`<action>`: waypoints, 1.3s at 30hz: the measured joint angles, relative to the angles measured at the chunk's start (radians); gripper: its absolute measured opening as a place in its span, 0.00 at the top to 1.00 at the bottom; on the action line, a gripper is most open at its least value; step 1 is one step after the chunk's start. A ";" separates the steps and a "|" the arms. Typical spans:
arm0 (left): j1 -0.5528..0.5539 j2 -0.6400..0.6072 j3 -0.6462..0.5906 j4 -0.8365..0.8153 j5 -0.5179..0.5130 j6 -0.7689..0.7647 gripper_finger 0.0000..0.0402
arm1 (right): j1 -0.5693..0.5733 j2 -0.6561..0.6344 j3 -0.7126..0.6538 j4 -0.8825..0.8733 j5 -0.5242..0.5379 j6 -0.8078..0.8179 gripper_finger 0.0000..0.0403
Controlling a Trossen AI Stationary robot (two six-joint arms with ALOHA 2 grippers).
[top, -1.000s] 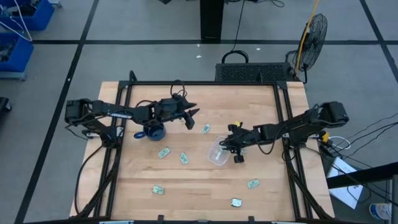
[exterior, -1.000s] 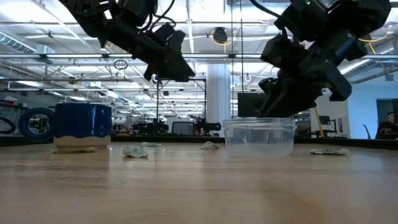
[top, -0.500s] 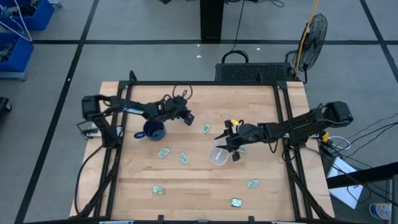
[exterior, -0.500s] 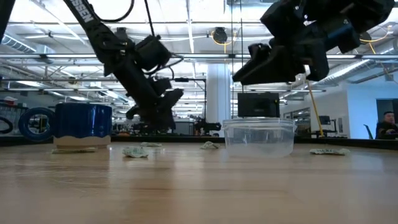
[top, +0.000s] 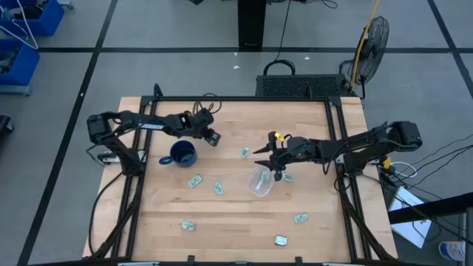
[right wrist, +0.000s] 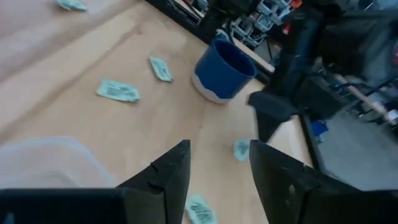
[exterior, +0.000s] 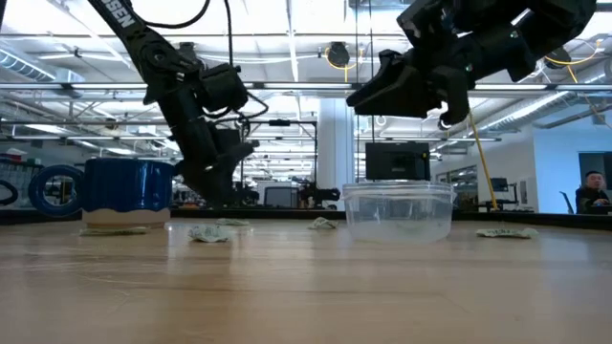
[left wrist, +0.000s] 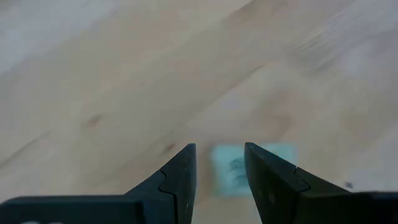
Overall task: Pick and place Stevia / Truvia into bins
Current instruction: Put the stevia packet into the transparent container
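Pale wood forms the table [top: 229,222], and the clear plastic tub [top: 259,179] stands near its middle. Nearest the front edge, well short of the tub, lie three green-and-white Stevia packets [top: 280,240]: one at the front right, another [top: 300,218] a little closer to the tub, a third [top: 188,224] off to the front left. Two more packets [top: 218,188] lie just left of the tub, and one [top: 244,153] just behind it. The right gripper [top: 267,155] hangs above the tub's far rim, fingers parted and holding nothing. Well left of the tub stands the dark blue mug [top: 180,154]. Beyond the mug, the left gripper [top: 213,138] is low over the wood, its fingers [left wrist: 180,180] spread apart and empty, with a blurred packet [left wrist: 239,168] showing between them.
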 joint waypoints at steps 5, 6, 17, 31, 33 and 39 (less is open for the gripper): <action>-0.003 0.007 0.000 -0.036 -0.001 -0.026 0.65 | -0.029 0.000 0.000 0.058 0.000 0.004 0.60; -0.008 0.007 0.000 -0.036 -0.001 -0.026 0.65 | -0.032 0.000 0.000 0.062 -0.001 0.004 0.60; -0.038 0.007 0.000 -0.038 -0.019 -0.009 0.65 | -0.031 0.000 0.000 0.058 -0.003 0.032 0.60; -0.042 0.084 -0.006 0.006 -0.052 0.021 0.67 | -0.030 0.000 0.000 0.007 -0.002 0.080 0.60; -0.043 0.075 -0.007 0.016 -0.050 0.034 0.72 | -0.030 0.000 0.000 0.003 -0.001 0.089 0.60; -0.057 0.053 -0.011 0.051 -0.051 0.043 0.94 | -0.030 0.000 0.000 -0.003 0.000 0.131 0.60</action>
